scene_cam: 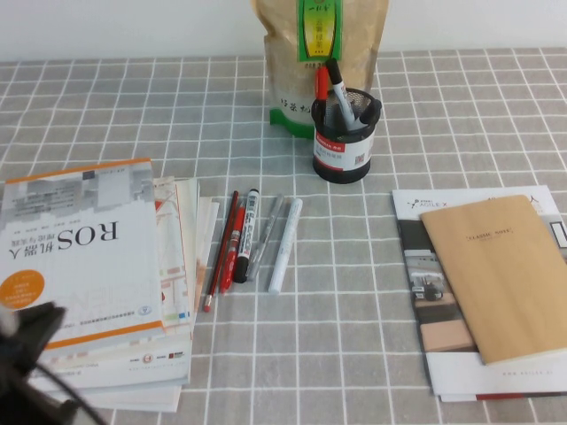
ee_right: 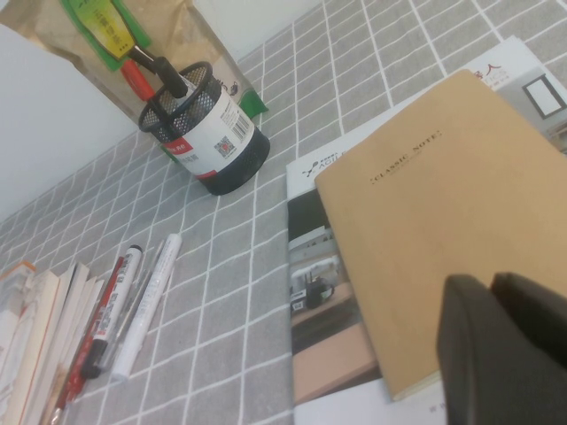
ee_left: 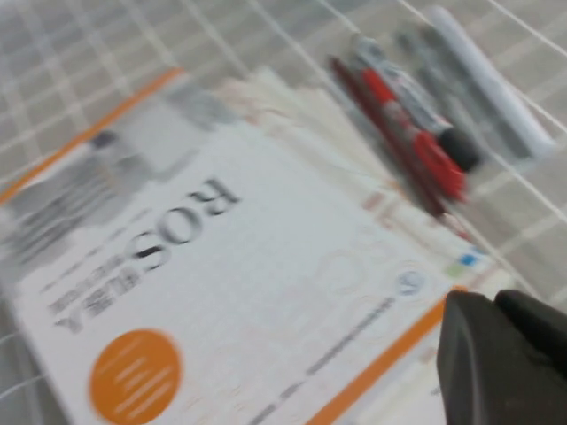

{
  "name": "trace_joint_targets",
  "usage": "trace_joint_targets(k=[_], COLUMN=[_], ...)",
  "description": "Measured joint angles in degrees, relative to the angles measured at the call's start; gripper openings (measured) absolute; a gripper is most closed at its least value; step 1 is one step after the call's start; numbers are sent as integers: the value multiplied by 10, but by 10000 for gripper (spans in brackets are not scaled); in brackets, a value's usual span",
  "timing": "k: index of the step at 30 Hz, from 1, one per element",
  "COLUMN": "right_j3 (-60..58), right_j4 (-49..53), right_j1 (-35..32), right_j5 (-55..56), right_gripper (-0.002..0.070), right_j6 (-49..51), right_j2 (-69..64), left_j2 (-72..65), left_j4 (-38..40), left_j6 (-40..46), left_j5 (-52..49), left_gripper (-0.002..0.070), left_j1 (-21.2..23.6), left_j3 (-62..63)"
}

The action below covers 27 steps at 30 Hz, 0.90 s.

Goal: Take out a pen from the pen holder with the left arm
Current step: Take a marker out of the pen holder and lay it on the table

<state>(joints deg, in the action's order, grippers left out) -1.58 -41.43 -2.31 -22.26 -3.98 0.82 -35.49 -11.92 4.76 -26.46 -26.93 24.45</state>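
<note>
A black mesh pen holder (scene_cam: 342,149) with a white label stands at the back middle of the table, also in the right wrist view as the pen holder (ee_right: 213,133). A red marker (scene_cam: 321,83) and a black-capped marker (scene_cam: 337,87) stick up out of it. My left gripper (scene_cam: 34,329) hovers over the ROS book (scene_cam: 84,257) at the front left, far from the holder. Seen from the left wrist, the left gripper (ee_left: 494,303) is shut and holds nothing. My right gripper (ee_right: 490,285) is shut and empty above the brown notebook (ee_right: 443,204).
Several loose pens (scene_cam: 252,235) lie side by side between the book stack and the holder. A brown paper bag (scene_cam: 319,53) stands just behind the holder. The brown notebook (scene_cam: 500,274) lies on a brochure at the right.
</note>
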Motion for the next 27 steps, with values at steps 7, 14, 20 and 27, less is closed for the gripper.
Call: trace_joint_targets(k=[7,14,20,27], right_j3=[0,0,0,0], right_j4=[0,0,0,0], right_j1=[0,0,0,0], right_j5=[0,0,0,0], right_gripper=[-13,-13,-13,-13], right_j6=[0,0,0,0], right_j2=[0,0,0,0], left_j2=[158,255,269,273], left_j4=[-3,-6,-7,-7], left_j6=[-27,-48,-63,-83], left_j5=[195,321,311,219], left_gripper=[-1,-2,-2,-2], left_j1=[141,248,272,276], left_j3=[-173,-258,-258,-258])
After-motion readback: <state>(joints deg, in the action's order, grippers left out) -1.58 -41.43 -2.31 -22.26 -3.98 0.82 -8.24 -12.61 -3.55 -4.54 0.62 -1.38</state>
